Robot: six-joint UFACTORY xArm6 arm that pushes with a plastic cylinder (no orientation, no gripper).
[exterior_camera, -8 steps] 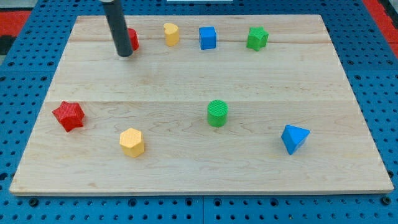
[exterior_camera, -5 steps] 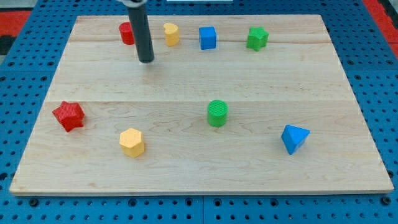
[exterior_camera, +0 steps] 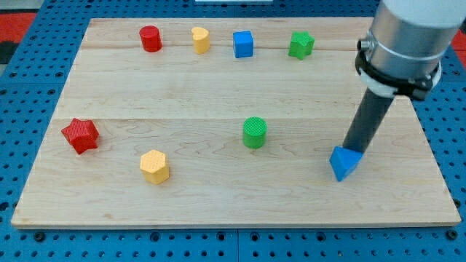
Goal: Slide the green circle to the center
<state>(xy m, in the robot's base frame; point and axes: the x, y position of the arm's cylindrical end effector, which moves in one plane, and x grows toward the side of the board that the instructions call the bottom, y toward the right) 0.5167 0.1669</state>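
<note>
The green circle [exterior_camera: 254, 132] stands on the wooden board [exterior_camera: 218, 94], a little below and to the right of the board's middle. My tip [exterior_camera: 352, 149] is at the view's lower right, well to the right of the green circle. It is right above the blue triangle [exterior_camera: 344, 162] and looks to be touching its top edge. The rod rises up and to the right to the grey arm body.
Along the view's top stand a red cylinder [exterior_camera: 151, 38], a yellow block [exterior_camera: 200, 39], a blue cube [exterior_camera: 243, 44] and a green star [exterior_camera: 301, 44]. A red star [exterior_camera: 80, 135] is at the left. A yellow hexagon [exterior_camera: 154, 166] is at the lower left.
My tip has swept from the top left, near the red cylinder, across the board to the lower right beside the blue triangle. The red cylinder has moved a little toward the view's top; no other block has visibly moved.
</note>
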